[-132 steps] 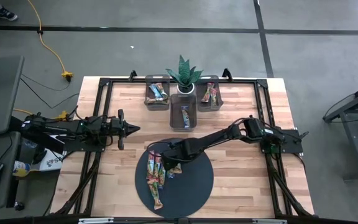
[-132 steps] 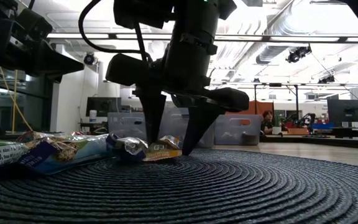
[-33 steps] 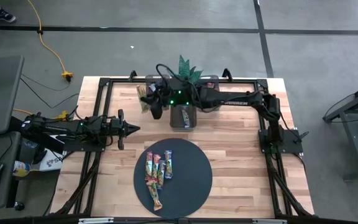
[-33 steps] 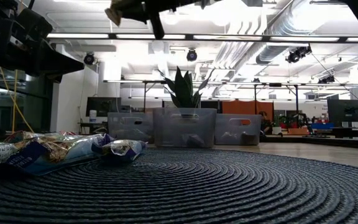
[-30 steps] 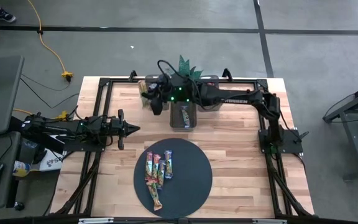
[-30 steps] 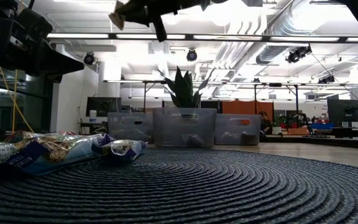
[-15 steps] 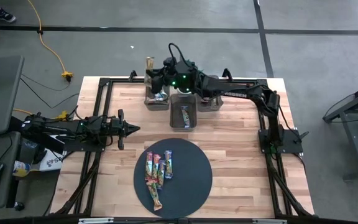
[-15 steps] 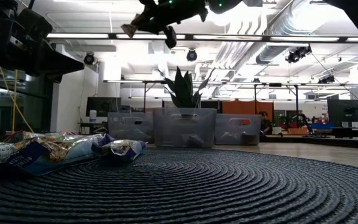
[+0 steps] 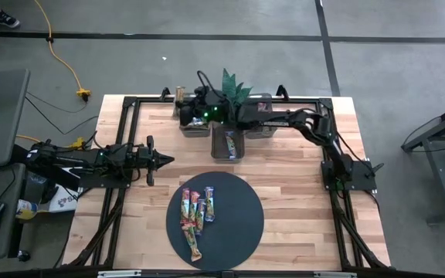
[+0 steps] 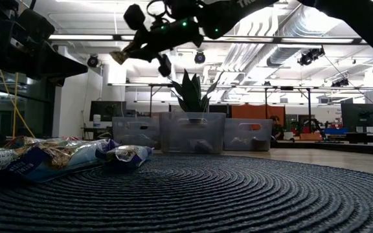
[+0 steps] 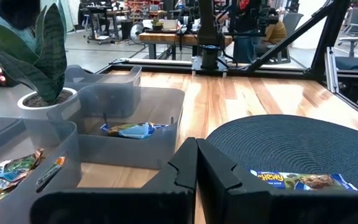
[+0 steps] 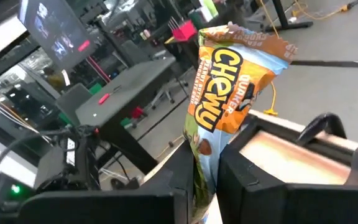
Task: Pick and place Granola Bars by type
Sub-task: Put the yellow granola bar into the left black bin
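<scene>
While gripping bar (image 12: 225, 106), right hand (image 9: 181, 98) moved from mat to above bins.

Dark jointed arms (image 9: 284, 118), green indicator lights

wooden table (image 9: 292, 193), dark round mat (image 9: 234, 224), three grey bins (image 9: 229, 144), potted plant (image 9: 230, 94)

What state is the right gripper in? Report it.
Shut on a granola bar. The right gripper pinches the orange wrapper between its fingers, above the left bin; the bar stands up from them.
</scene>
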{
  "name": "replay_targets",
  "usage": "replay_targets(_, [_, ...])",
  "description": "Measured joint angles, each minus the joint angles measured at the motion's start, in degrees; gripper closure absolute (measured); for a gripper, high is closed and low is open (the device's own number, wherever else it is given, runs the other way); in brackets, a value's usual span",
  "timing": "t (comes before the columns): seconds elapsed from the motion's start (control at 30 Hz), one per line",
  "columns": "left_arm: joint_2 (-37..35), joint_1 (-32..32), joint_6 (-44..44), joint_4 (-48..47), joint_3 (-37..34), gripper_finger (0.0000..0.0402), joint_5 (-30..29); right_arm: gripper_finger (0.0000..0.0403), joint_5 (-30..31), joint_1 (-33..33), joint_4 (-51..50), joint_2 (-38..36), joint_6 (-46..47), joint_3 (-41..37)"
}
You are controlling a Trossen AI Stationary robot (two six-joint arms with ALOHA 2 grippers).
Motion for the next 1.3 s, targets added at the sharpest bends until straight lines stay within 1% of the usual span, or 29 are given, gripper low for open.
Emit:
replay_targets(0.07, [0.0,0.0,0.0,0.0,0.0,0.04,0.0,0.0372,1.3,1.0,-0.3,0.7,0.0,0.0])
replay_targets(0.13, [0.0,0.0,0.0,0.0,0.0,0.04,0.0,0.0372,3.9,2.1,-0.4,1.5,0.0,0.0])
replay_targets(0.23, [0.0,0.0,0.0,0.0,0.0,0.04,0.0,0.0372,9.9,3.8,-0.6,2.3,0.0,0.0])
replay_targets(0.33, [0.0,0.0,0.0,-0.1,0.0,0.04,0.0,0.0372,17.6,5.4,-2.8,2.4,-0.1,0.0])
replay_targets(0.4, [0.0,0.0,0.0,-0.1,0.0,0.04,0.0,0.0372,22.1,6.2,-4.1,2.4,-1.9,0.0])
replay_targets(0.53, [0.0,0.0,0.0,-0.1,0.0,0.04,0.0,0.0372,26.8,6.7,-4.4,2.4,-5.3,0.0])
replay_targets(0.63, [0.0,0.0,0.0,-0.1,0.0,0.04,0.0,0.0372,27.8,6.3,-5.2,2.9,-6.5,0.0])
replay_targets(0.8, [0.0,0.0,0.0,-0.1,0.0,0.04,0.0,0.0372,25.7,5.4,-7.8,5.1,-7.6,0.0])
replay_targets(1.1, [0.0,0.0,0.0,-0.1,0.0,0.04,0.0,0.0372,26.2,3.6,-7.4,7.6,-8.0,0.0])
replay_targets(1.3, [0.0,0.0,0.0,-0.1,0.0,0.04,0.0,0.0372,25.0,1.4,-9.9,7.7,-8.1,-0.1])
